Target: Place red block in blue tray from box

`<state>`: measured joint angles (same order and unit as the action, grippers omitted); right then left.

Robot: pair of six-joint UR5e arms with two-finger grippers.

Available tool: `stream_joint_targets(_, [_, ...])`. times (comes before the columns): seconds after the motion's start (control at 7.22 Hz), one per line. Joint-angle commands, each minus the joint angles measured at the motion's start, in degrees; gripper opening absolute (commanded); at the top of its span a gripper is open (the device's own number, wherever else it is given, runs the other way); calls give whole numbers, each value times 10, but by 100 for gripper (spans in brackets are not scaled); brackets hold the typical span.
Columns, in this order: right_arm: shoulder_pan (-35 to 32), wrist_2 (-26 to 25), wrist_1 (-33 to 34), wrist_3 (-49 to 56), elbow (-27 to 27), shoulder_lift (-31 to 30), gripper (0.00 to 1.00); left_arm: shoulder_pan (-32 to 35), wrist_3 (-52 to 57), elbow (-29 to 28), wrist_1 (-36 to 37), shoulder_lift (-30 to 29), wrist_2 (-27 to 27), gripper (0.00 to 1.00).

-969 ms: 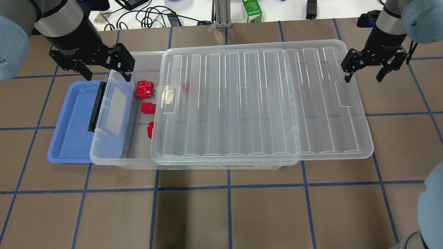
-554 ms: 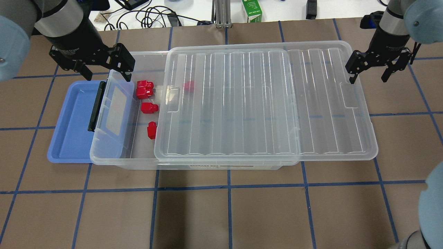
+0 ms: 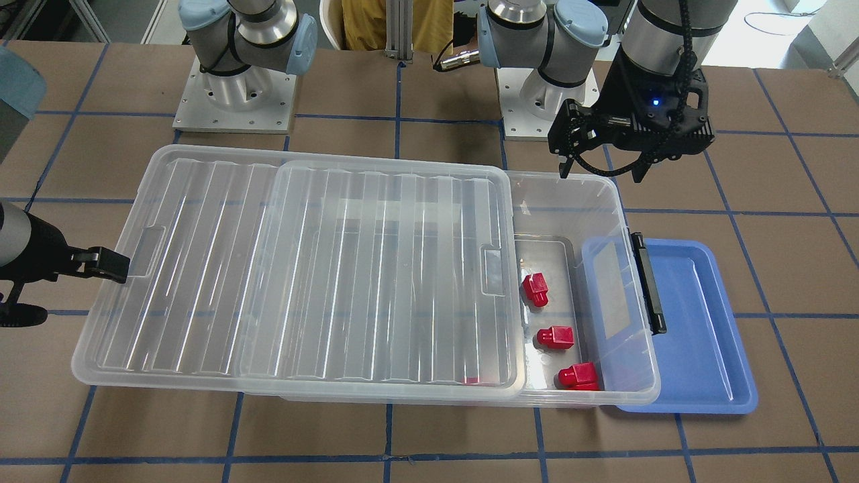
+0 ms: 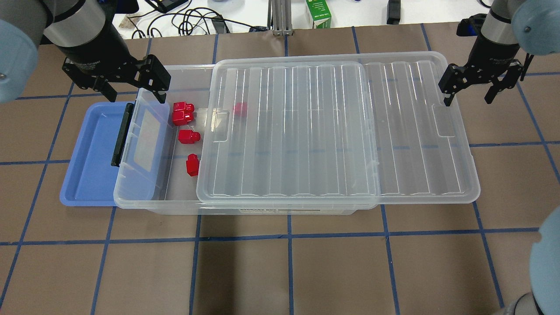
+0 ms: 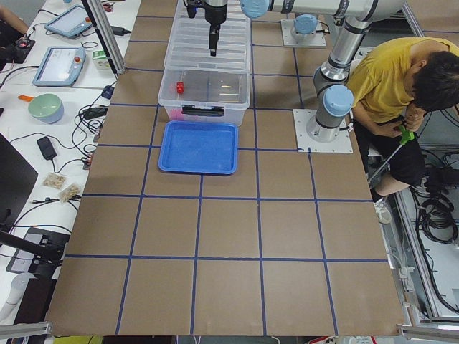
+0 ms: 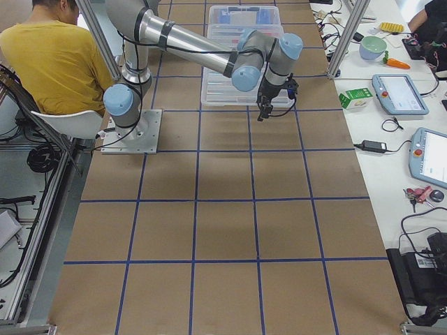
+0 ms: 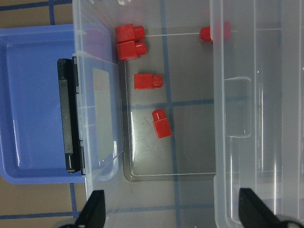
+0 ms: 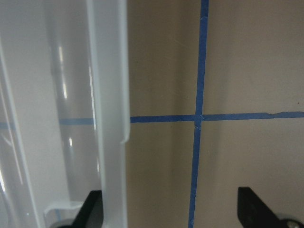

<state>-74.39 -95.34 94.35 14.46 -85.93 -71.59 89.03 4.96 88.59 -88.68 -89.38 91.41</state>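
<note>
The clear box (image 4: pixel 175 204) lies mid-table, its ribbed lid (image 4: pixel 332 131) slid to the right so the left end is uncovered. Four red blocks (image 4: pixel 189 137) lie in the uncovered part, and one more shows dimly under the lid (image 4: pixel 239 108); they also show in the left wrist view (image 7: pixel 147 81). The blue tray (image 4: pixel 87 162) sits empty against the box's left end, under the black latch flap (image 4: pixel 120 135). My left gripper (image 4: pixel 133 89) is open and empty above the box's far left corner. My right gripper (image 4: pixel 468 96) is open, one finger (image 4: pixel 446 98) at the lid's right edge.
A green carton (image 4: pixel 318 13) and cables (image 4: pixel 188 22) lie beyond the table's far edge. A person in yellow (image 5: pixel 387 86) sits by the robot's bases. Brown tabletop with blue grid lines (image 4: pixel 288 271) lies in front of the box.
The lid has slid a little further right along with my right gripper, uncovering more of the box's left end. My left gripper has not moved.
</note>
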Motion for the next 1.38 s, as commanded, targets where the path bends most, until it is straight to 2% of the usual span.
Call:
stream_joint_targets(0.0, [-3, 6, -8, -1, 8, -28, 100, 0, 0, 0, 0, -1, 1, 100])
stream_joint_targets(0.14, [-8, 15, -12, -7, 8, -59, 100, 2, 0, 2, 0, 0, -2, 100])
stream_joint_targets(0.42, [-8, 26, -71, -26, 15, -117, 100, -3, -1, 22, 7, -22, -6, 100])
stream_joint_targets(0.55, [-9, 22, -101, -46, 26, -137, 100, -5, -9, 46, 63, -39, -15, 100])
stream_joint_targets(0.83, [-30, 29, -110, -54, 26, -143, 100, -13, 0, 100, 136, -74, -23, 100])
stream_joint_targets(1.11, [-80, 28, -104, -105, 21, -135, 100, -22, 1, 121, 156, -97, -21, 100])
stream_joint_targets(1.25, [-81, 29, -105, -98, 20, -136, 100, -23, 1, 139, 176, -104, -19, 100])
